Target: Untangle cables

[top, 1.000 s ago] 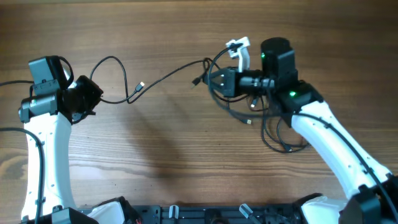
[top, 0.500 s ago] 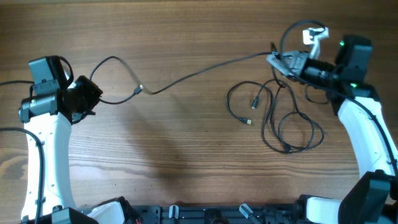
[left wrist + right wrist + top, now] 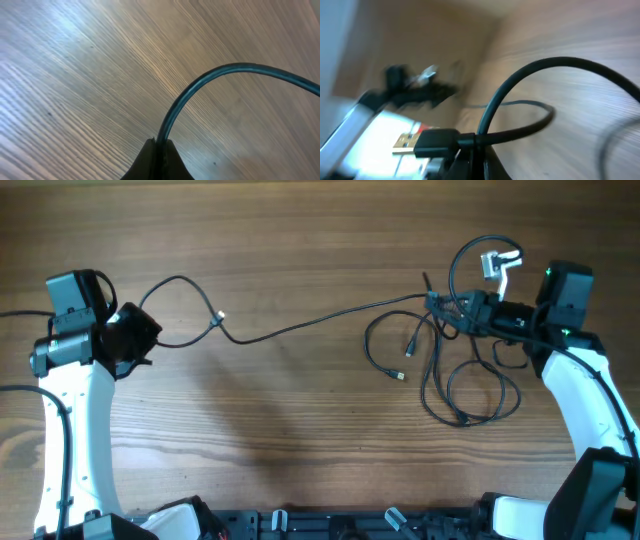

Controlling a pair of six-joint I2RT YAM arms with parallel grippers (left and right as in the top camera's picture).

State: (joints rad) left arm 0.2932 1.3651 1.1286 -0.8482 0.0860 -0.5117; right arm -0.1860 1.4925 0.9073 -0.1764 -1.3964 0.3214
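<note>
Wooden desk [image 3: 300,440], left fingers [image 3: 138,338] at 9 o'clock pinched tight on thin black cable [image 3: 240,66], cable stretched across to right fingers [image 3: 448,307] at 2 o'clock, likewise clamped on it, loose cables [image 3: 458,420] looped at 3 o'clock.

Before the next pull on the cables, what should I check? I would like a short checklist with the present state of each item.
1. Left fingers shut on cable: ok.
2. Right fingers shut on a cable beside the USB plug: ok.
3. Both hold the same cable: cannot tell.
4. Loops untangled: not ok, they cross.
5. Small plug free of knots: cannot tell.
6. Right wrist view sharp: not ok, blurred.
</note>
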